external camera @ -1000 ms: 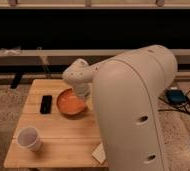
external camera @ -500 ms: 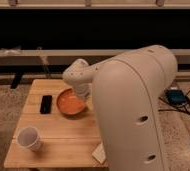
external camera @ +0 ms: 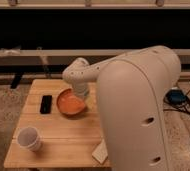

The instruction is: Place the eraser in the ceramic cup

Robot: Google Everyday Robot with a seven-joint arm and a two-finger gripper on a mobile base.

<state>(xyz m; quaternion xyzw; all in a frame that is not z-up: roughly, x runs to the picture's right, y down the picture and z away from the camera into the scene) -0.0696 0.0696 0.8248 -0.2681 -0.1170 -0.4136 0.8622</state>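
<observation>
A: Anything moved since the earlier frames?

B: Only the arm. The arm [external camera: 138, 100] has shifted slightly to the right, bulking over the right side of the desk [external camera: 63, 145], and no item has shifted.

A: Pincer?

B: The pincer [external camera: 81, 93] points down at the far rim of the orange bowl [external camera: 69, 103], mostly hidden by the wrist. Its jaws are spread wide with nothing in them.

A: Task items?

B: The ceramic cup [external camera: 28, 138] stands upright at the near-left corner. The eraser [external camera: 46, 104] lies flat just left of the bowl, well apart from the cup. A tan block [external camera: 101, 151] sits at the near edge.
</observation>
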